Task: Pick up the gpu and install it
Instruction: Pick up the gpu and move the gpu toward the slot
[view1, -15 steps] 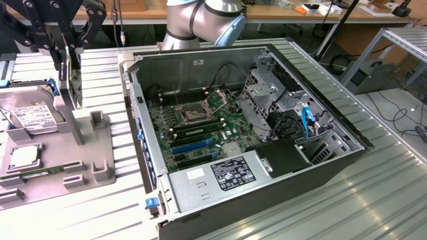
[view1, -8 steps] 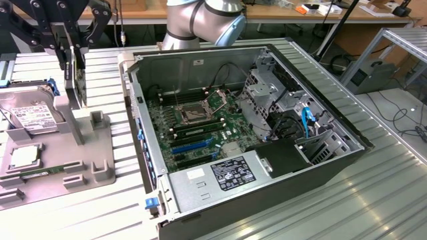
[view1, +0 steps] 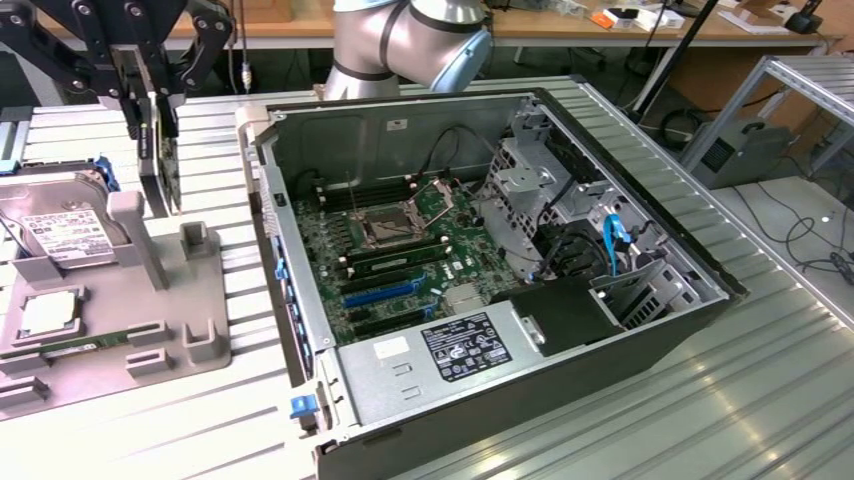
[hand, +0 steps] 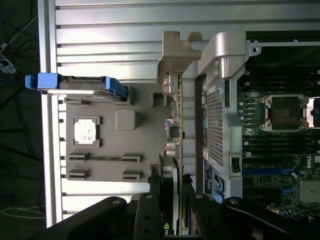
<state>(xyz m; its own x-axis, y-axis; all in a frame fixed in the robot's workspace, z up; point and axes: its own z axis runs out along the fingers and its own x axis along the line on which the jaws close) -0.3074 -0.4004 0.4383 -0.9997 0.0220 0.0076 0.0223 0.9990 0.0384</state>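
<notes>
Claw is clamped on the gpu, fingers on both faces. The card hangs upright and edge-on to me, at the exterior view's upper left. Its lower end is close over the back of the grey tray; I can't tell if they touch. Wrist view: the gpu runs between tray and case, with its pale bracket at the far end. Drive stands in the tray. The case lies open with the board exposed.
</notes>
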